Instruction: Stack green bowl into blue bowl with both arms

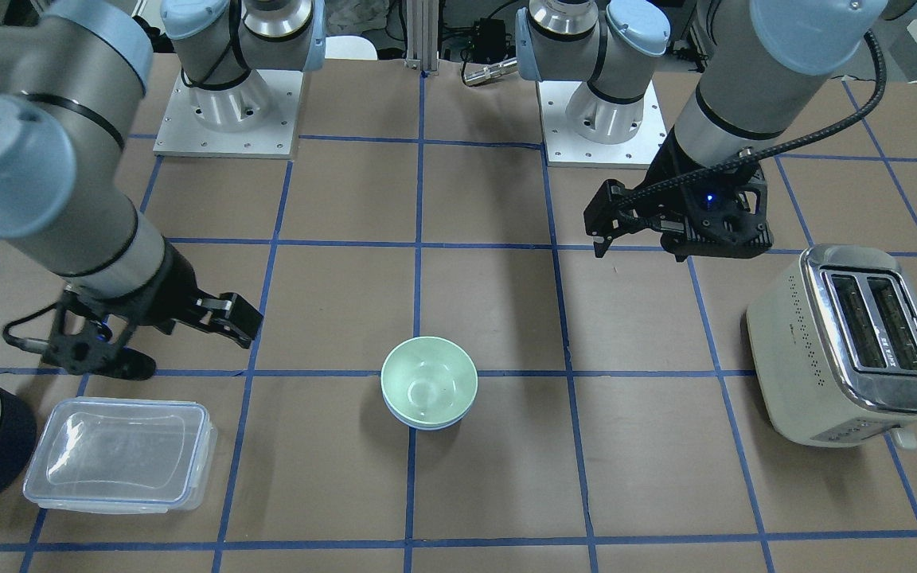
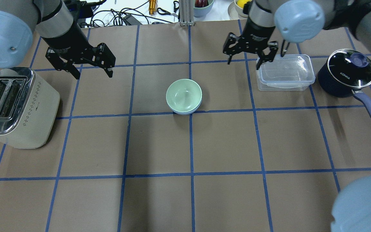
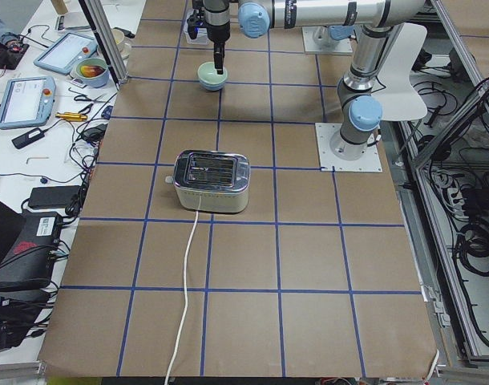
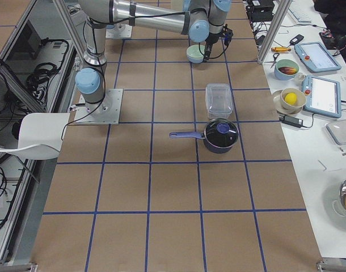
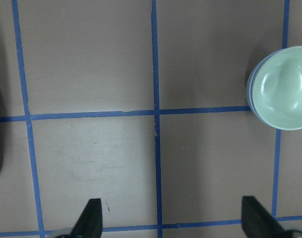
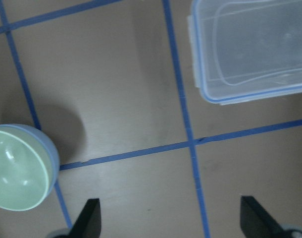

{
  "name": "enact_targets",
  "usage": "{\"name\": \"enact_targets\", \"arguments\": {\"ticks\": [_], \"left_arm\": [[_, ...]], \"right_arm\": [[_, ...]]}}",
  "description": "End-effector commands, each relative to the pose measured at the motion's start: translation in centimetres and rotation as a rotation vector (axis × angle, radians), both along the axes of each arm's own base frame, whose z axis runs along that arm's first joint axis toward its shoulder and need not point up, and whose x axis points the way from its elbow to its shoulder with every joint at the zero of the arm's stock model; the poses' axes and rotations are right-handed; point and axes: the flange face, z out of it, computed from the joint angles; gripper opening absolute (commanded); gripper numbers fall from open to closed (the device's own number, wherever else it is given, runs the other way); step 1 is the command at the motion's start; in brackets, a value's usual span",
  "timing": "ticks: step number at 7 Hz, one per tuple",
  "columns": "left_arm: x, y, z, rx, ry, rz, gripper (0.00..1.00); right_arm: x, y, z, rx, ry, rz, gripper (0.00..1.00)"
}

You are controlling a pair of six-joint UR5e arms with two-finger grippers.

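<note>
The green bowl [image 2: 184, 95] sits nested inside the blue bowl [image 2: 185, 112] at the table's middle; only the blue rim and lower wall show beneath it. The stack also shows in the front-facing view, green bowl [image 1: 429, 382] in blue bowl [image 1: 427, 424]. My left gripper [image 2: 93, 74] hangs open and empty above the table, well to the left of the stack. My right gripper [image 2: 243, 63] hangs open and empty to the stack's right. The left wrist view has the green bowl [image 5: 284, 89] at its right edge; the right wrist view has it [image 6: 15, 168] at its lower left.
A cream toaster [image 2: 14, 106] stands at the left. A clear lidded plastic container [image 2: 285, 72] lies just right of my right gripper. A dark blue pot [image 2: 346, 72] with a glass lid and long handle stands further right.
</note>
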Motion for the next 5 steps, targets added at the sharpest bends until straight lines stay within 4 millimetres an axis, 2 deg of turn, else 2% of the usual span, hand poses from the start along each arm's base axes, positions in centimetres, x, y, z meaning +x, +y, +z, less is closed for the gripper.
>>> {"name": "enact_targets", "arguments": {"ticks": [1, 2, 4, 5], "left_arm": [[0.0, -0.2, 0.2, -0.006, 0.002, 0.007, 1.00], [-0.1, -0.2, 0.5, -0.011, 0.011, 0.008, 1.00], [-0.1, -0.1, 0.6, -0.014, 0.014, 0.008, 1.00], [-0.1, -0.2, 0.0, -0.002, 0.013, 0.010, 1.00]], "right_arm": [[-1.3, 5.2, 6.3, 0.016, 0.005, 0.034, 1.00], [-1.1, 6.8, 7.7, 0.003, -0.019, 0.125, 1.00], [-1.1, 8.7, 7.4, 0.012, -0.004, 0.166, 1.00], [-1.3, 9.7, 7.3, 0.032, 0.022, 0.163, 1.00]]}}
